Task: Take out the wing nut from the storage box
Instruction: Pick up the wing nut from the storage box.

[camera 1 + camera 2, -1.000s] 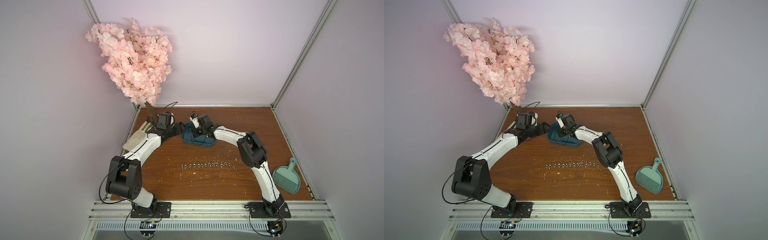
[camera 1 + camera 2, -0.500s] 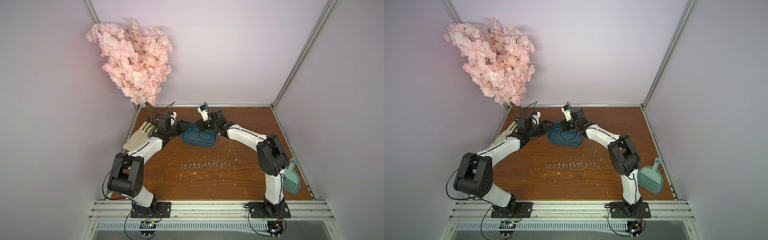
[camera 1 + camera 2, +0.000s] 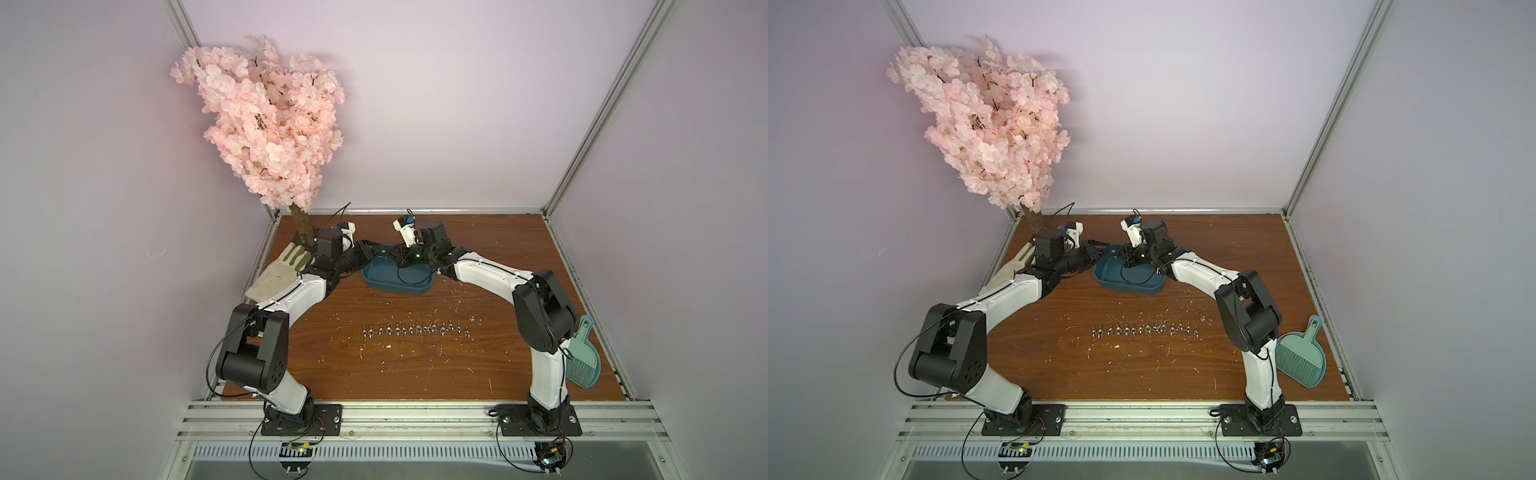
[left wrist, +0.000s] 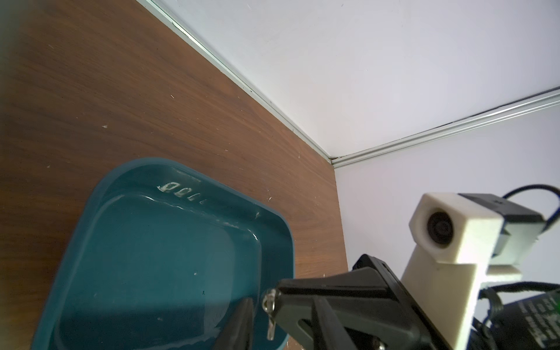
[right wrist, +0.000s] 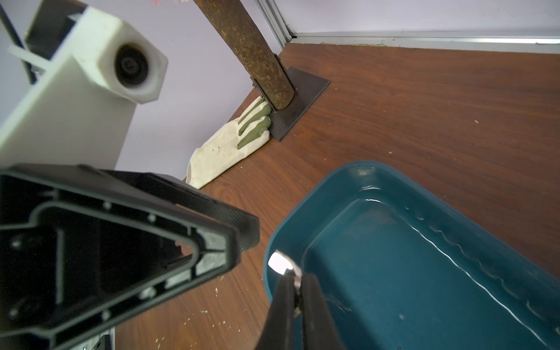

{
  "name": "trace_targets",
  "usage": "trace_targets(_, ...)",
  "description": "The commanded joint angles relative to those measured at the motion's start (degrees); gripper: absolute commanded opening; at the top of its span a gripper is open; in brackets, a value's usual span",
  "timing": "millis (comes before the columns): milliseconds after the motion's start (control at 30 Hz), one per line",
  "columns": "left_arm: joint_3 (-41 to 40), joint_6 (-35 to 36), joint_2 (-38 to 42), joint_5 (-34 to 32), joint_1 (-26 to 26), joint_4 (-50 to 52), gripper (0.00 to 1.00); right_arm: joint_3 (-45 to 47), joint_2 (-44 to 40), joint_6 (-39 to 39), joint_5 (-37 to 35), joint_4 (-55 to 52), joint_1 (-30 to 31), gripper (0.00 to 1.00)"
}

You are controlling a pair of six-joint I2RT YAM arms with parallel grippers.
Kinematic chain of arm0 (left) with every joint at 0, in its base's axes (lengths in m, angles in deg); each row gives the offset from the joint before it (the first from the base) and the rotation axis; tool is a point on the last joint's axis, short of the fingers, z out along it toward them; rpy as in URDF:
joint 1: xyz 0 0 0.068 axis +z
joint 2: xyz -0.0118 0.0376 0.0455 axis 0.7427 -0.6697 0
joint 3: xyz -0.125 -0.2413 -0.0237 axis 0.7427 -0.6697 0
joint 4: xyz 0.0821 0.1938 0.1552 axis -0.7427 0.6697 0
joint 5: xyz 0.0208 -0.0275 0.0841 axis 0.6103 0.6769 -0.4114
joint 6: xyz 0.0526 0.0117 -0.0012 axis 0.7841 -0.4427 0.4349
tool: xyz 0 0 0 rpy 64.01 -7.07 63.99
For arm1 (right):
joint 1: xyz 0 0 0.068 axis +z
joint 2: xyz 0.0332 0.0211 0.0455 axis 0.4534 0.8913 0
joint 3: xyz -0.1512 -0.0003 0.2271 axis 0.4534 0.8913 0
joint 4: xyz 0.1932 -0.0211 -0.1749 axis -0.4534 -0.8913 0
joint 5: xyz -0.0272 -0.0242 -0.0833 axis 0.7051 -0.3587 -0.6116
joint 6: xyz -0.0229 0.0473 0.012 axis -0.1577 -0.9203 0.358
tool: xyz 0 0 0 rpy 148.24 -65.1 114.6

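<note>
Wing nut (image 5: 283, 265) clamped in my right claw (image 5: 295, 283), held over the storage box's (image 5: 327, 197) corner, so I'd say the extraction is midway. Left claw (image 5: 242, 242) sits near the rim; apart or together, I can't tell. Next, I'd pass the nut to my left claw.

Robot's left arm (image 3: 299, 297), right arm (image 3: 490, 270) showing white shells, black joints (image 3: 253, 353), black cables (image 4: 533, 185) looping, white camera blocks (image 5: 121, 66) capping wrists

Left arm (image 3: 299, 295) and right arm (image 3: 490, 274) bent inward, left pincer (image 5: 244, 241) facing right pincer (image 5: 293, 280), right jaws pinched closed.
</note>
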Motion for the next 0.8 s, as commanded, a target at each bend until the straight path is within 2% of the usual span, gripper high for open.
trace_targets(0, 0.29, 0.64, -1.11, 0.93, -0.43, -0.81, 0.36, -1.15, -3.43, -0.57, 2.04, 2.39, 0.49, 0.04)
trace_targets(267, 0.58, 0.98, -1.72, 0.88, -0.44, 0.04, 0.34, -1.65, -3.43, -0.29, 2.75, 2.55, 1.1, 0.04)
trace_targets(367, 0.54, 1.09, -2.03, 1.04, -0.43, 0.11, 0.28, -1.78, -3.43, -0.32, 2.92, 2.71, 1.12, 0.04)
trace_targets(600, 0.84, 1.18, -2.49, 1.64, -0.61, -0.25, 0.24, -2.61, -2.91, -0.48, 2.83, 2.23, 1.12, 0.04)
trace_targets(767, 0.81, 1.42, -2.55, 1.7, -0.74, -0.04, 0.1, -3.01, -2.48, -0.87, 2.74, 2.46, 1.13, 0.04)
